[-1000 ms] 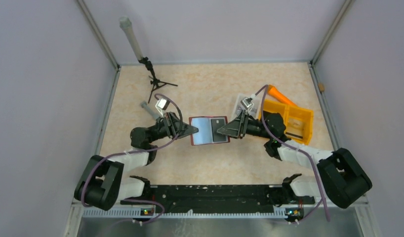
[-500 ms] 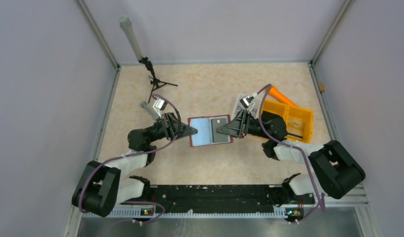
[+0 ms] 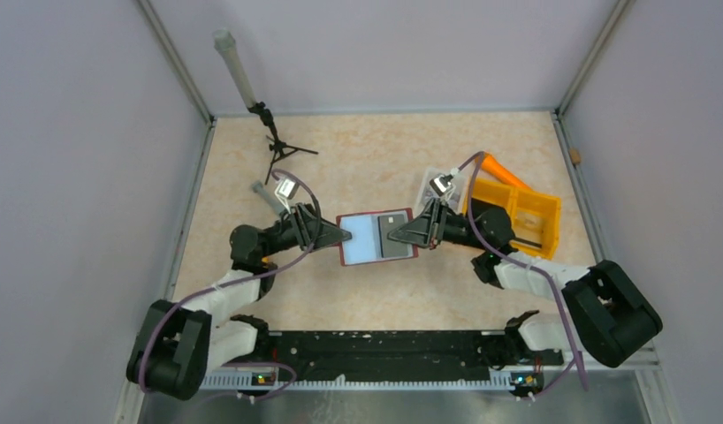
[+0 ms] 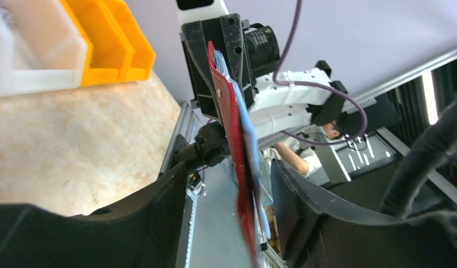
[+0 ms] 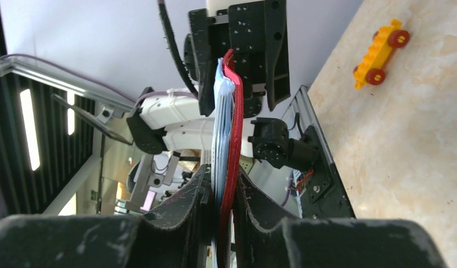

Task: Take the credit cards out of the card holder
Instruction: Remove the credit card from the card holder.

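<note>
Mid-frame, R gripper (image 3: 391,235) clamps flat dark-red folding card holder (image 3: 362,241), L gripper (image 3: 347,235) released; grey-silver credit cards (image 3: 400,248) not yet out.

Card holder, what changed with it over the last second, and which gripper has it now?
The right gripper closed on the card holder, taking hold. The left gripper opened and let go; its jaws now stand clear on either side of the holder's edge. The holder stayed open, in roughly the same spot between the two arms.
</note>
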You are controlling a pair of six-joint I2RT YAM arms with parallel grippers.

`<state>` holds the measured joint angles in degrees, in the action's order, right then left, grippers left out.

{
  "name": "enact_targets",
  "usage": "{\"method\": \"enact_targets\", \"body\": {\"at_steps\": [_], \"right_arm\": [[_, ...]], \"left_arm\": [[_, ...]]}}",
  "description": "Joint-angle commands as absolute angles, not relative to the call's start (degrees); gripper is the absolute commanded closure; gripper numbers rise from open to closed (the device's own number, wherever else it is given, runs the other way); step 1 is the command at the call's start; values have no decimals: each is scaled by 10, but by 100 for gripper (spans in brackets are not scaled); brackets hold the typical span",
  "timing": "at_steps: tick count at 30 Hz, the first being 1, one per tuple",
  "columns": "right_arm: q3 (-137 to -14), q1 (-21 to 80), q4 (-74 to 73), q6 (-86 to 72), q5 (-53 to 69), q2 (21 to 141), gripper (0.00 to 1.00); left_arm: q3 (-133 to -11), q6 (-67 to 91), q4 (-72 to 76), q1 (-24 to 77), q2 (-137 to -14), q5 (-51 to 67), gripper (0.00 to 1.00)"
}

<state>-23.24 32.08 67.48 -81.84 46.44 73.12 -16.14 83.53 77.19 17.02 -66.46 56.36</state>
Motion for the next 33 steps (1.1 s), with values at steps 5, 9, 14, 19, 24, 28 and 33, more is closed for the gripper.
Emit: {"method": "enact_targets", "body": {"at_steps": [5,9,14,19,24,28,33], "right_arm": [[-241,314,580,-736,458,716,83],[-251,314,525,-693,445,709,82],[-255,315,523,-683,443,716,81],[-244,315,560,-697,440,728,80],[-233,315,610,-725,439,742,80],[-229,316,625,-734,438,742,79],[-232,322,633,-737,440,746,78]], "left_arm": [[-283,432,73,143,-472,443,22],[-347,358,-77,144,-431,376,19],[-328,448,20,184,-446,425,24],[-324,512,119,299,-481,370,31],[-328,545,160,331,-545,342,61],[-325,547,163,333,-562,334,63],[-318,564,195,334,-577,344,62]]}}
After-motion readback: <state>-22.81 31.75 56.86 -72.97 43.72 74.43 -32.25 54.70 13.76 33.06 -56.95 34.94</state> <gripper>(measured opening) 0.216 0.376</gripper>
